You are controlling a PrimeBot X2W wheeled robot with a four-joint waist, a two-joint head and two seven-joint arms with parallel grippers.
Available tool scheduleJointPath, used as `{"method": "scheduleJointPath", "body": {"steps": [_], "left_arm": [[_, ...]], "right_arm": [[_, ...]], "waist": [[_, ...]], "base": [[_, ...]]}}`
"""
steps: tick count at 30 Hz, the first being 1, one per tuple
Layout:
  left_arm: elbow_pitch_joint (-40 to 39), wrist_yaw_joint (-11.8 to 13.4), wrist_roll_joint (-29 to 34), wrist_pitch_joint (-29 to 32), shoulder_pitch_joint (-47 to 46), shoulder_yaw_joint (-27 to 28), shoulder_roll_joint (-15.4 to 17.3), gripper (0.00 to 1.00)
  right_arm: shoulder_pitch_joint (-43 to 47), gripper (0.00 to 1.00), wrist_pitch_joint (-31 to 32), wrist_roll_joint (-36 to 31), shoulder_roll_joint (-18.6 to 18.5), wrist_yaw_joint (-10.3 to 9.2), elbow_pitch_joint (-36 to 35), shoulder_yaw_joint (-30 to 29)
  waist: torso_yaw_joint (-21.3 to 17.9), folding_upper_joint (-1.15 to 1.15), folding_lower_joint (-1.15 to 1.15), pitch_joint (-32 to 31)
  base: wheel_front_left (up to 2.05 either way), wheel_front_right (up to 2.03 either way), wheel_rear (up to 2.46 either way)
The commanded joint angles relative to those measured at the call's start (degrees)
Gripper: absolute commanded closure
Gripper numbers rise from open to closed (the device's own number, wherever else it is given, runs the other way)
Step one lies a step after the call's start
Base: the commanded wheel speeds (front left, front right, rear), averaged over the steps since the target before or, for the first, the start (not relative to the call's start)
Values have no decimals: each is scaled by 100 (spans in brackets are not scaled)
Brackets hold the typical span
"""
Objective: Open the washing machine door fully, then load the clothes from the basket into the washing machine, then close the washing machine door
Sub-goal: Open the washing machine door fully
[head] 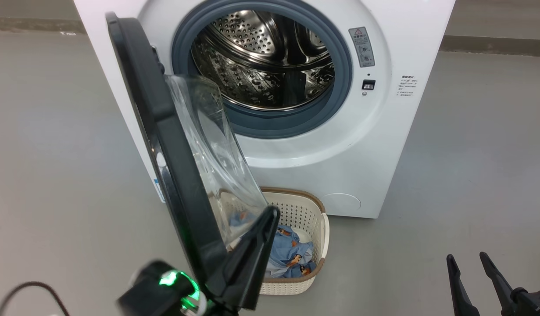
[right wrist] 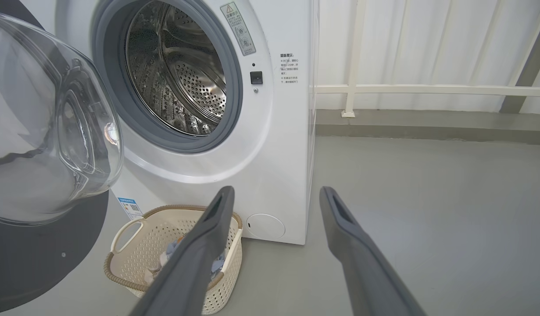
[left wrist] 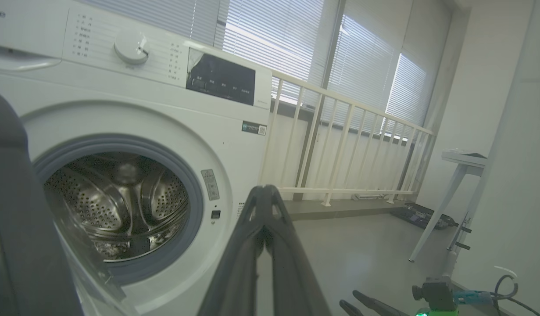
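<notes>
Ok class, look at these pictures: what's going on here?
Laundry loading has not started. The washing machine door stands open and the drum is empty. The left gripper, shut, is beside the door's inner face. The right gripper hangs open, holding nothing. The clothes lie in the basket on the floor.

1. The drum mouth (head: 270, 61) gapes unblocked before me.
2. The washing machine door (head: 164, 145) juts out beside my left claw (head: 272, 213), hiding the left of the basket (head: 296, 215).
3. Open floor (head: 471, 175) surrounds my right claw (head: 466, 256).

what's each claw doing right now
left claw: shut, empty, beside the door
right claw: open, empty
</notes>
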Motion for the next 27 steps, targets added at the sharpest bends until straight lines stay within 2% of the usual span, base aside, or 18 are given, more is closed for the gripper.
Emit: {"method": "scheduleJointPath", "body": {"steps": [1, 3, 7, 14, 27], "left_arm": [[-3, 75, -155, 76, -28, 85, 16, 100], [355, 145, -365, 354, 143, -36, 18, 100], [925, 371, -539, 575, 317, 101, 38, 100], [1378, 668, -434, 406, 319, 128, 30, 100], [1706, 970, -475, 157, 209, 294, 24, 100]], "right_arm": [[-66, 0, -69, 17, -58, 9, -142, 123], [-63, 0, -69, 21, -53, 9, -142, 117], [-70, 0, -69, 25, -48, 9, -136, 116], [-48, 0, -69, 33, -49, 9, -118, 130], [-40, 0, -69, 37, -12, 9, -100, 123]], "waist": [[4, 0, 0, 7], [7, 0, 0, 17], [0, 0, 0, 39], [0, 0, 0, 65], [121, 0, 0, 116]], "base": [[0, 0, 0], [0, 0, 0], [0, 0, 0], [0, 0, 0], [0, 0, 0]]}}
